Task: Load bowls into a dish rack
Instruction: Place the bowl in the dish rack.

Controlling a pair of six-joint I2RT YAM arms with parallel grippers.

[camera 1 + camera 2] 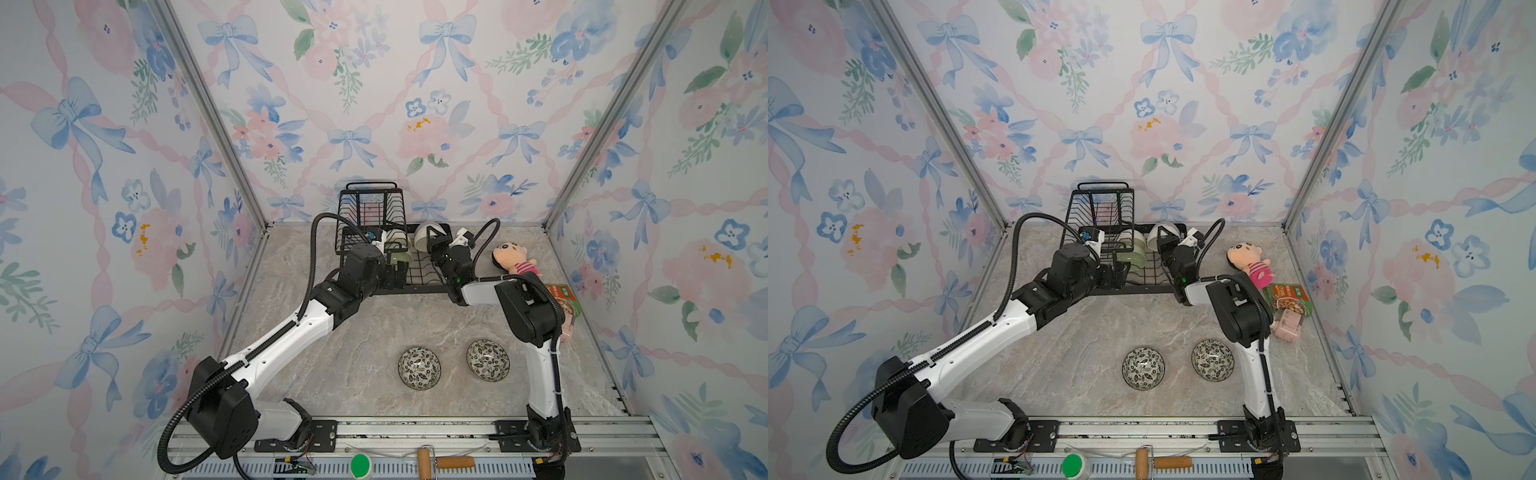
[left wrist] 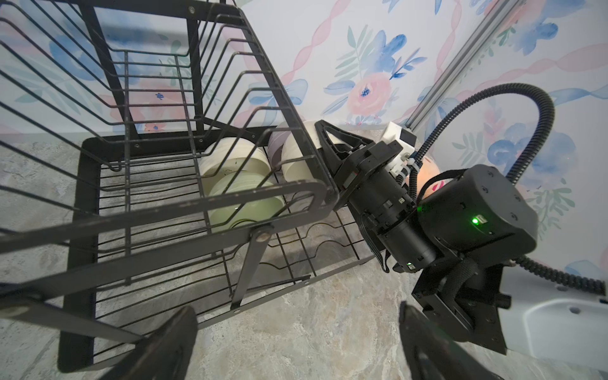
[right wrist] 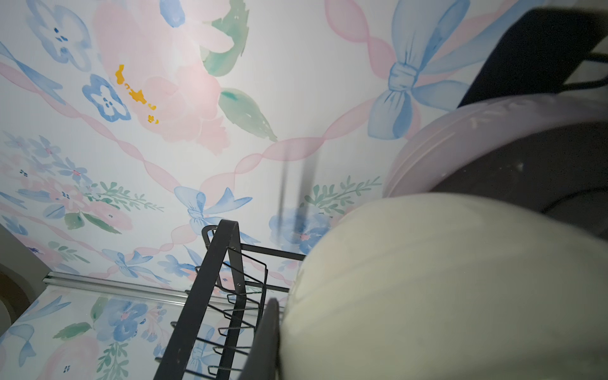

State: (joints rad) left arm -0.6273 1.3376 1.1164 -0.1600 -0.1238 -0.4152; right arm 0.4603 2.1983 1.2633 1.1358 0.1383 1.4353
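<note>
The black wire dish rack stands at the back of the table. On edge in its base tray are a cream bowl and a pale green bowl. At the tray's right end my right gripper is shut on the rim of a second cream bowl; one finger presses its wall. A lavender bowl sits just behind it. Two leaf-patterned bowls lie upright on the table in front. My left gripper is open and empty over the table at the rack's front edge.
A plush doll, a food packet and a pink item lie along the right wall. A wooden roller and a green cap rest on the front rail. The raised basket overhangs the tray's left part.
</note>
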